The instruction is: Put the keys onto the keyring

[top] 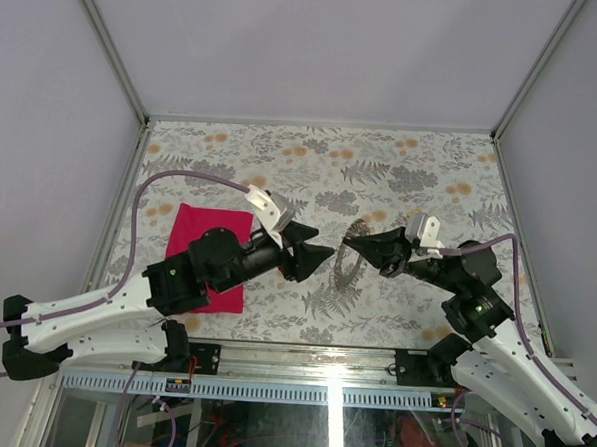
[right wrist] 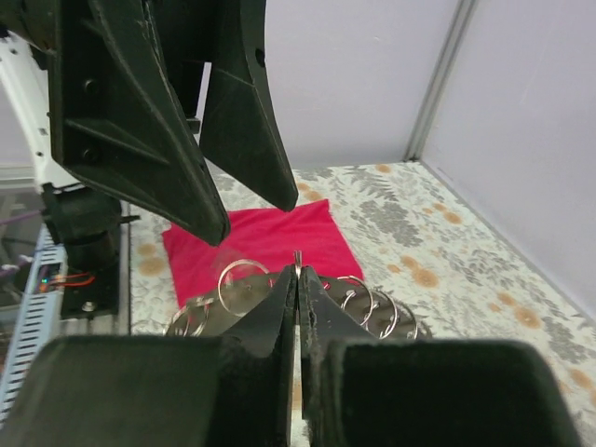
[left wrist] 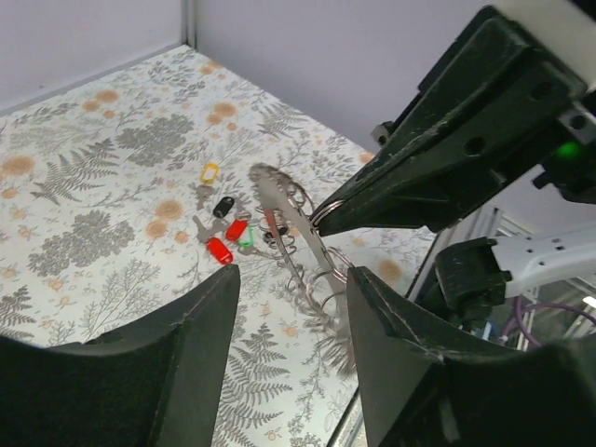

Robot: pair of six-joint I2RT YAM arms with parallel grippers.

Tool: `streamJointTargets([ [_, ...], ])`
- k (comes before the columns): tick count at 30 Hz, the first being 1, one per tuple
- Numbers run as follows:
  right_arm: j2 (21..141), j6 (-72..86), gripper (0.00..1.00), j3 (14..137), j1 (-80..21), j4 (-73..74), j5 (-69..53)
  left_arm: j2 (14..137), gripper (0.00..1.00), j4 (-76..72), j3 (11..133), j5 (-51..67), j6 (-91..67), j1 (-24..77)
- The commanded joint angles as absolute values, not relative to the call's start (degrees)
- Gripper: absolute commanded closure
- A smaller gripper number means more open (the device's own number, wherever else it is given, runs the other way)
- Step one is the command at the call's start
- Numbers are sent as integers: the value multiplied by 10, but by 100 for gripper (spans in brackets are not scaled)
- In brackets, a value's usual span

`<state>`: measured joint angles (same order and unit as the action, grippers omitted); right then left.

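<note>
**Near the tabletop's [top: 312,154] centre: keyring [left wrist: 300,250] pinched, keys [left wrist: 236,229] loose**

The right end effector [right wrist: 297,279] is clamped together on the keyring, holding it on edge over the floral tabletop. The left end effector [top: 325,242] faces it with jaws apart, its tips just beside the ring. The keys lie clustered on the tabletop near the keyring, apart from both end effectors. A magenta cloth [top: 208,221] lies toward the left edge, partly under the left arm.

Plain lilac walls [top: 318,44] enclose a fern-patterned table [top: 401,169].
</note>
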<state>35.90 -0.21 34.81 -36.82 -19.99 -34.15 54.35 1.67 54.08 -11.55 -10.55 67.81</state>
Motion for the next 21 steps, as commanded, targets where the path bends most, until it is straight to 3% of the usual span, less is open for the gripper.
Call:
streamJointTargets([
  [1, 349, 66, 100, 390, -373, -256, -380, 506, 48, -17, 528, -76, -91, 677],
  [9, 342, 167, 100, 379, -373, -346, -409, 456, 40, -19, 530, -23, -57, 678],
  [21, 385, 286, 100, 360, -373, -545, -471, 489, 53, -41, 580, 85, -48, 678],
])
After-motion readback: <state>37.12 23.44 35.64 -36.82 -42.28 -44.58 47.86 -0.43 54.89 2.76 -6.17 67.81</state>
